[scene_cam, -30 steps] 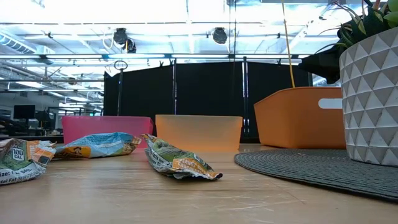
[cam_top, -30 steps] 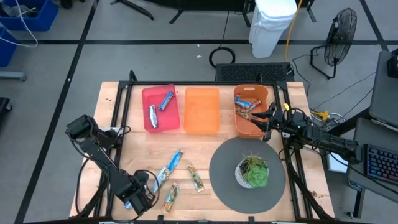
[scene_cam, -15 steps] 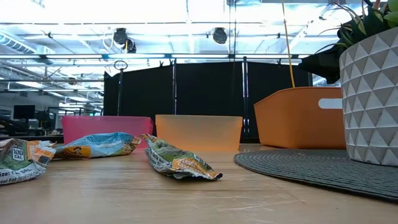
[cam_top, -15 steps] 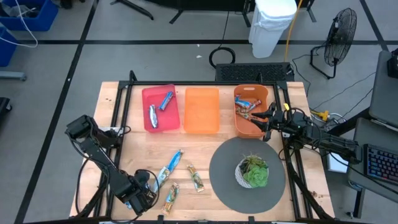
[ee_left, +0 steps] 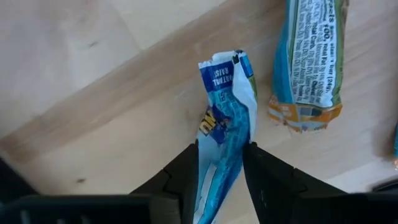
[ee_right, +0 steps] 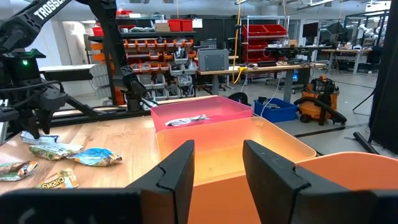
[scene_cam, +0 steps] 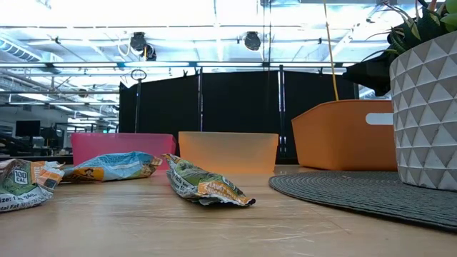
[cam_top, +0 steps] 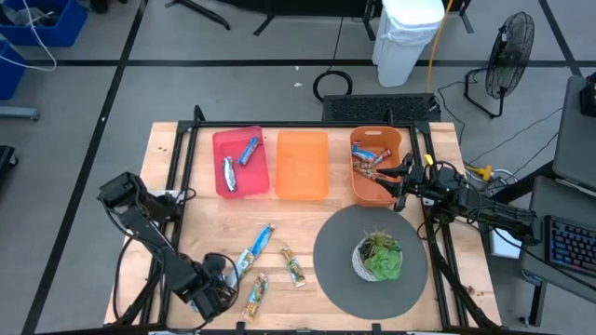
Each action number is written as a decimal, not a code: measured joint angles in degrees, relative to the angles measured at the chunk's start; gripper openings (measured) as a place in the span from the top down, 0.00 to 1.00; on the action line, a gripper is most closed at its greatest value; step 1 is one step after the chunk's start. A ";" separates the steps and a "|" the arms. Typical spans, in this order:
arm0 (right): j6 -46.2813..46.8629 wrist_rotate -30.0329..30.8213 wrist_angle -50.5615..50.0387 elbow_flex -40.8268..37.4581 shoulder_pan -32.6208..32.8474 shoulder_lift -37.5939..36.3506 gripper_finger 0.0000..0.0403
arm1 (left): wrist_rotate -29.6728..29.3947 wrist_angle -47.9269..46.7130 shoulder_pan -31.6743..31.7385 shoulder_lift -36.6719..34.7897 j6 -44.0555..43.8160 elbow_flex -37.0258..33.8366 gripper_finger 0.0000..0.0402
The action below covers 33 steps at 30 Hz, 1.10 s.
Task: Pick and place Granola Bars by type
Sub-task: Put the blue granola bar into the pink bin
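The left gripper [ee_left: 219,165] is low at the table's near-left corner, its fingers [ee_left: 186,171] part open around a blue bar [ee_left: 225,127] that lies on the wood. A green-gold bar [ee_left: 309,62] lies just beside it. The right gripper [ee_right: 217,165] hangs over the orange bin [cam_top: 375,169], parted and empty.

Grey floor [cam_top: 84,140] around table, crossed by dark tape lines. White bin [cam_top: 407,37] at 12 o'clock from table, black mat [cam_top: 380,107] below it, coiled black cable [cam_top: 332,86] beside. Standing fan [cam_top: 507,51] at 2 o'clock. Blue crates [cam_top: 37,23] at 10 o'clock. Keyboard [cam_top: 566,244] at 3 o'clock. Low view: black curtain panels [scene_cam: 235,100] behind table, ceiling strip lights [scene_cam: 178,11] overhead. Right wrist view: workshop, orange shelving [ee_right: 168,43], red parts bins [ee_right: 267,31], workbench [ee_right: 273,65], orange shop vacuum [ee_right: 320,93].
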 joint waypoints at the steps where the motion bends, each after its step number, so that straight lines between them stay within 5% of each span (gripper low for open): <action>1: 0.00 0.00 0.00 -0.01 -0.01 -0.02 0.68 | 0.28 1.44 -0.01 0.00 0.00 -0.77 0.67; 6: -0.01 0.00 0.00 0.00 -0.01 -0.02 0.68 | 2.81 9.03 -0.04 -0.15 0.72 -5.01 0.67; 21: 0.00 0.00 0.00 -0.01 0.00 -0.01 0.68 | 5.60 8.81 0.00 0.00 4.48 -5.48 0.68; 28: 0.00 0.00 0.00 0.00 0.01 -0.01 0.68 | 6.82 3.56 0.00 0.07 5.62 -3.95 0.95; 33: -0.01 0.00 0.00 0.00 0.01 0.00 0.68 | 4.52 2.47 0.00 0.07 6.12 -3.38 0.93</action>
